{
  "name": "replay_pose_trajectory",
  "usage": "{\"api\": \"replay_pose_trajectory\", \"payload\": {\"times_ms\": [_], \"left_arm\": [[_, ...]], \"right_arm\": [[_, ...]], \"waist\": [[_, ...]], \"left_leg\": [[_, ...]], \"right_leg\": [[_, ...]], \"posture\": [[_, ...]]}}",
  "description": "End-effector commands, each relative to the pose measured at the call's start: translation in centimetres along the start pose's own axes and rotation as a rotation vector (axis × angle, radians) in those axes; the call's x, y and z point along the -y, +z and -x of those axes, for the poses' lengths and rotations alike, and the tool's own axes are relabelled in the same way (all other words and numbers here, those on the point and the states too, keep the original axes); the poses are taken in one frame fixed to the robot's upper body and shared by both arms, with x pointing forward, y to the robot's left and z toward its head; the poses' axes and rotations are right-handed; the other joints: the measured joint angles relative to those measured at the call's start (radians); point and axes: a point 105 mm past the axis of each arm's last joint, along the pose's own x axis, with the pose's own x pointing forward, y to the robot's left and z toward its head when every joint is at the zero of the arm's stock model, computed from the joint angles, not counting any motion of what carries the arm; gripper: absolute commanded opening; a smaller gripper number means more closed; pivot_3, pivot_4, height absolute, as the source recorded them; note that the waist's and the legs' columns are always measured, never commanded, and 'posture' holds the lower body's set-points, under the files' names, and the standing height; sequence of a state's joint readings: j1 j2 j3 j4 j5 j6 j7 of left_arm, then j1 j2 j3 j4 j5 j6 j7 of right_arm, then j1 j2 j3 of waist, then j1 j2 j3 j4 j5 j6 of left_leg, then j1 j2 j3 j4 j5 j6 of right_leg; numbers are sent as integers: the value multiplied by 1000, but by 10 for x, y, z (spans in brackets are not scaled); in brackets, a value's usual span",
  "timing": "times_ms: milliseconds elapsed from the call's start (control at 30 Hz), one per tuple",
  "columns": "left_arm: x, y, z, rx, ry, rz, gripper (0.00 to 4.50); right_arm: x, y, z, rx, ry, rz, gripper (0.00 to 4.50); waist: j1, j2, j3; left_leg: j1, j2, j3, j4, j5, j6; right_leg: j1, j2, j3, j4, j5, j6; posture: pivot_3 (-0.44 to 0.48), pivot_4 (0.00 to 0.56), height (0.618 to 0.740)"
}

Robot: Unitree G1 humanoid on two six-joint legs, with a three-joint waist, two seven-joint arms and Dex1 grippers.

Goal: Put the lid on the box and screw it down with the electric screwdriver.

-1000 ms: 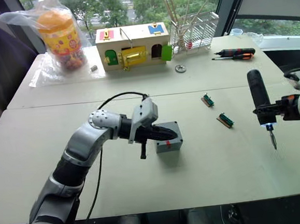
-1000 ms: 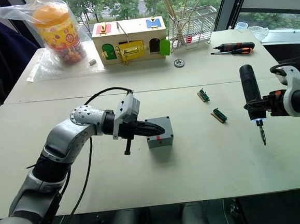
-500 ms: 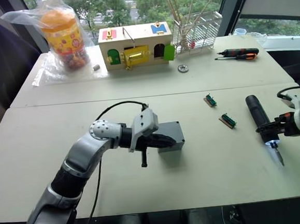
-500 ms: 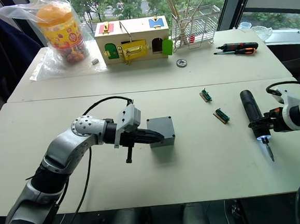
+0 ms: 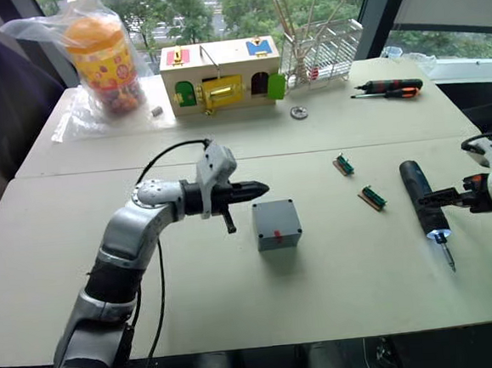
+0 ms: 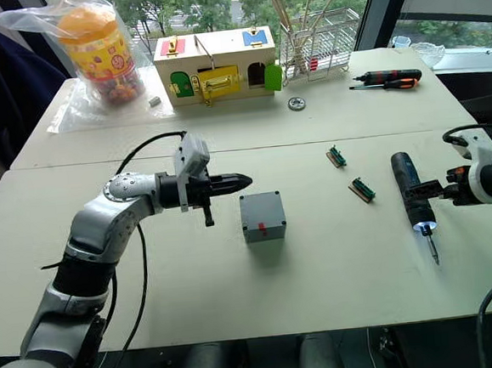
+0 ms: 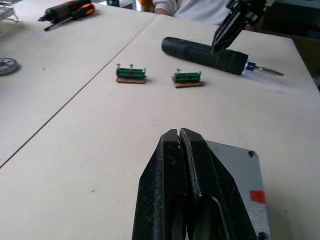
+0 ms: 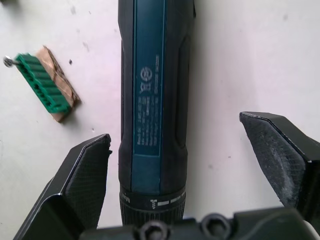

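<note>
At table centre, lid [image 7: 235, 165] already seated on box [image 6: 261, 216] with left gripper [image 6: 244, 181] pinched empty at its ten o'clock, screwing seemingly finished, electric screwdriver [image 6: 409, 192] lying at three o'clock, freed between spread fingers of right gripper [image 8: 192, 172].

one grey box [image 5: 276, 224], one electric screwdriver [image 5: 418, 199], two small green connector blocks [image 5: 342, 164] [image 5: 371, 197], two hand screwdrivers [image 5: 385, 89], one wooden lock box [image 5: 220, 75], one bagged snack jar [image 5: 99, 64], one metal washer [image 5: 299, 112], one wire rack [image 5: 325, 50].
</note>
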State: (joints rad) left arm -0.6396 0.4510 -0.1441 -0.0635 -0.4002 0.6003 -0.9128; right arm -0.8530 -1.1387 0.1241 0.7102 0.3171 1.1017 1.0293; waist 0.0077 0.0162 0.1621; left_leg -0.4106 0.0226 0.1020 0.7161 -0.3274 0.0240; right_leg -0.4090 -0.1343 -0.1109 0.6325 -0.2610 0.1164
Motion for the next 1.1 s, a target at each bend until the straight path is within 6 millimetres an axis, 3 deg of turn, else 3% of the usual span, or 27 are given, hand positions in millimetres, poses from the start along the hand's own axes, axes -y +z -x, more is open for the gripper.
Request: {"api": "replay_pose_trajectory", "payload": {"times_ms": [33,133,233,433,567,733,900,1100], "left_arm": [[-17,-6,19,-20,100,2,0],[-14,-18,28,-72,99,20,0],[-10,-31,35,-139,79,32,0],[6,-48,30,-224,-6,24,0],[11,-54,14,-247,-52,2,0],[18,-56,-3,-256,-109,-28,0],[19,-59,-13,-276,-143,-74,0],[15,-58,-29,-263,-168,-104,0]], "right_arm": [[-32,51,32,230,77,190,4444],[-77,49,34,269,221,439,4444],[-132,18,25,231,427,589,4444],[-185,-47,-6,114,600,710,4444],[-200,-69,-28,100,636,726,4444],[-208,-73,-46,116,626,739,4444],[-219,-72,-52,143,639,731,4444],[-231,-83,-48,112,696,723,4444]], "waist": [[-5,0,0],[0,-1,0],[8,-2,1],[10,-2,1],[6,-3,0],[6,-3,0],[7,-4,0],[10,-4,0]], "left_leg": [[0,0,0,0,0,0],[0,1,0,-1,0,-1],[0,1,-1,1,0,-1],[0,-1,-6,3,0,-1],[1,0,-7,3,0,-1],[1,-3,-7,3,0,-1],[1,-4,-7,3,0,-1],[0,-5,-7,3,0,0]], "right_leg": [[0,0,0,0,0,0],[0,1,0,0,0,0],[1,1,-1,0,0,0],[3,-1,-1,0,0,0],[4,0,-2,0,0,0],[3,0,-2,0,0,0],[4,0,-2,0,0,0],[4,0,-2,0,0,0]], "posture": [[0,150,708],[0,150,708],[0,150,708],[0,150,708],[0,150,708],[0,150,708],[0,150,708],[0,150,708]]}}
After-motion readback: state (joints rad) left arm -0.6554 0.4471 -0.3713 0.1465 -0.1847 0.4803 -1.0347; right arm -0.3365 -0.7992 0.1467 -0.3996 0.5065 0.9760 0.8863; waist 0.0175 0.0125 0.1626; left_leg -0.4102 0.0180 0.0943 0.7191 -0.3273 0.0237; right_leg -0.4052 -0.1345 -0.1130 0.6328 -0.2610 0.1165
